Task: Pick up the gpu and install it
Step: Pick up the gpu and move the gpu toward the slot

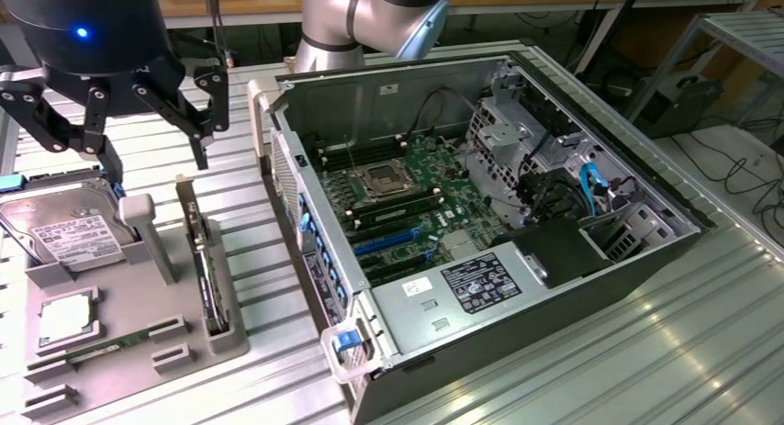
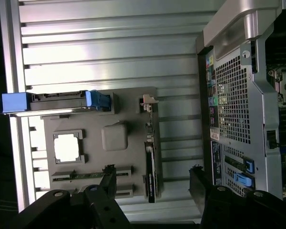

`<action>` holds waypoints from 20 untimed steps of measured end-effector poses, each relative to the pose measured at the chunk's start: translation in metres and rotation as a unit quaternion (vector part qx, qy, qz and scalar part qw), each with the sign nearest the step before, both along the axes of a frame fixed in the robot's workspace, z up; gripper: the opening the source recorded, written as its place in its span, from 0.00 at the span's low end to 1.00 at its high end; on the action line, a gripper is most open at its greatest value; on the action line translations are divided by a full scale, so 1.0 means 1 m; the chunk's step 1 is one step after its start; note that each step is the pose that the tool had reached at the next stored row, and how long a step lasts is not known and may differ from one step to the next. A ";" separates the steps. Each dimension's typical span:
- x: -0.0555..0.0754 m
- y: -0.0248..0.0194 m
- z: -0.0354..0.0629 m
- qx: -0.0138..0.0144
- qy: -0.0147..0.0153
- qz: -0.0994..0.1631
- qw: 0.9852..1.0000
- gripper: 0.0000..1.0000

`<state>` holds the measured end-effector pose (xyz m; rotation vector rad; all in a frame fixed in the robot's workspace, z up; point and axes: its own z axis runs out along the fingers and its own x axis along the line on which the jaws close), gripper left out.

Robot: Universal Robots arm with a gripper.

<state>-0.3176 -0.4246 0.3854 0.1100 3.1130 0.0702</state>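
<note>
Claw wide open, empty, pointing down, hovering above gpu standing edgewise in gray tray.

Tray: we find it on the table, at the exterior view's left of the case.
Gpu: on edge in the tray's side nearest the case.
Drive: upright at its far end.
Chip flat, stick on edge, we think, at its near end.
Gripper: above the gpu.
</note>
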 end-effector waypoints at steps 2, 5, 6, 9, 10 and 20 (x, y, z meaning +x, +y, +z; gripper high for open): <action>0.000 0.0000 -0.0004 0.000 0.000 0.000 1.000 0.73; 0.000 -0.0001 -0.0011 0.000 0.000 0.000 1.000 0.73; 0.000 -0.0001 -0.0015 0.000 0.000 0.000 1.000 0.73; 0.000 -0.0002 -0.0023 0.000 0.000 0.000 1.000 0.73; 0.000 -0.0002 -0.0025 0.000 0.000 0.000 1.000 0.73; 0.000 -0.0031 -0.0052 0.000 0.000 0.000 1.000 0.73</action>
